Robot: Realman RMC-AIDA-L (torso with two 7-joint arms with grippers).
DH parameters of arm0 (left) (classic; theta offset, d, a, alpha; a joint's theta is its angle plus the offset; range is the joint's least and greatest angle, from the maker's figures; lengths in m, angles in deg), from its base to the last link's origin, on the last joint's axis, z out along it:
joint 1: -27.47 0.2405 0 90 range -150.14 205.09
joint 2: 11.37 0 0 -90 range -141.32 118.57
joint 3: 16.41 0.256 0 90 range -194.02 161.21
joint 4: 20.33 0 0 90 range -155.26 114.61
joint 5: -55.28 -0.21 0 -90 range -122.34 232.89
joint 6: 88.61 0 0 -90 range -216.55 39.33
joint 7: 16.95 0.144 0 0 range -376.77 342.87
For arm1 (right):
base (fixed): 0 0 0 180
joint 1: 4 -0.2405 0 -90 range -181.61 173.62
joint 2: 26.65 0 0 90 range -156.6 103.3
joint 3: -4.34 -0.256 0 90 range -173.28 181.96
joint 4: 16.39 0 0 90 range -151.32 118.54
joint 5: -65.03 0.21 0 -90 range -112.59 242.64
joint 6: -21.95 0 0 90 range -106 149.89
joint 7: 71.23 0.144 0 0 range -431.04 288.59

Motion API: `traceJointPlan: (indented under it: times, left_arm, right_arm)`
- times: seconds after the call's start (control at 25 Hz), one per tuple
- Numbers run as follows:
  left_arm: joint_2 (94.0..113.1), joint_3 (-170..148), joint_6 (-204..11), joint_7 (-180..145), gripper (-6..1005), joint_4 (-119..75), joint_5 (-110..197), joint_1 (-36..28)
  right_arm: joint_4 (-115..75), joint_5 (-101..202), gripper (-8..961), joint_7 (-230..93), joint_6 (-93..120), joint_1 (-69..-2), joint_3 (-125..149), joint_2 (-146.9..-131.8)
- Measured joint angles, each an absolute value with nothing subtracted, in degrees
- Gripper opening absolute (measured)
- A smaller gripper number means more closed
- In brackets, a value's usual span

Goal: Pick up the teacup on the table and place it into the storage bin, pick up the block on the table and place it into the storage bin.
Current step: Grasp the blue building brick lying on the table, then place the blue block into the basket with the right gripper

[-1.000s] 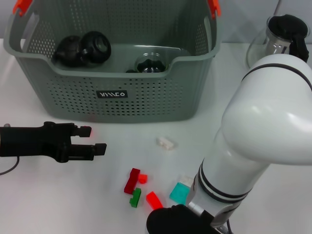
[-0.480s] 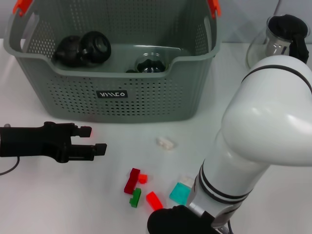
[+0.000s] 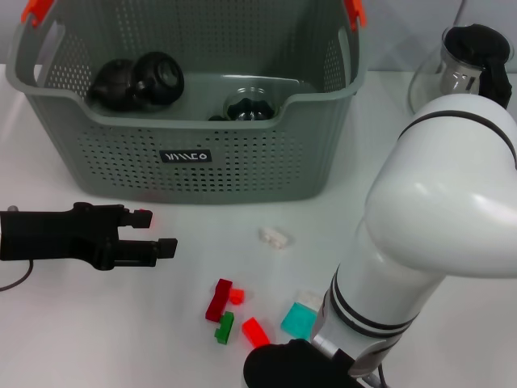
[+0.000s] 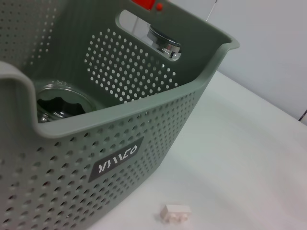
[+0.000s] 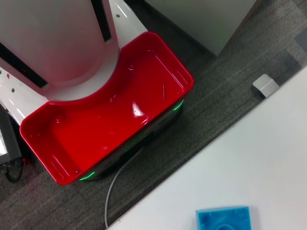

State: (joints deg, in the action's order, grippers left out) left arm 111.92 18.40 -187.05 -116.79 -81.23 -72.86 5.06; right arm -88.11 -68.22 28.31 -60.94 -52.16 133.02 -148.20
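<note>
Head view: my left gripper (image 3: 166, 230), fingers parted and empty, hovers before the storage bin (image 3: 242, 162); white block (image 3: 274, 236) on the table (image 3: 81, 323); right arm (image 3: 436, 234) folded low, its fingers I cannot tell.
Left wrist view: bin wall, white block just beside.
Right wrist view: blue block (image 5: 223, 218) at table edge.

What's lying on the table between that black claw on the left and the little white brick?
Nothing. In the head view, the table between the left gripper and the white brick is bare; the coloured blocks lie nearer the robot.

The left gripper (image 3: 166, 246) is matte black and boxy, with flat angular fingers and a small red light glowing near its tip. The right arm (image 3: 428, 242) is glossy white and rounded, ringed by black bands at its joints, ending in a black wrist.
</note>
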Motion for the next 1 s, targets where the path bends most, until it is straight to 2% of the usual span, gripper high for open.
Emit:
traceJointPlan:
  times: [1.0]
  left_arm:
    - [111.44,18.31,-187.81,-116.79,786,-81.23,-72.87,4.88]
  right_arm:
    - [-89.77,-67.85,436,31.65,-61.68,-52.00,129.95,-147.67]
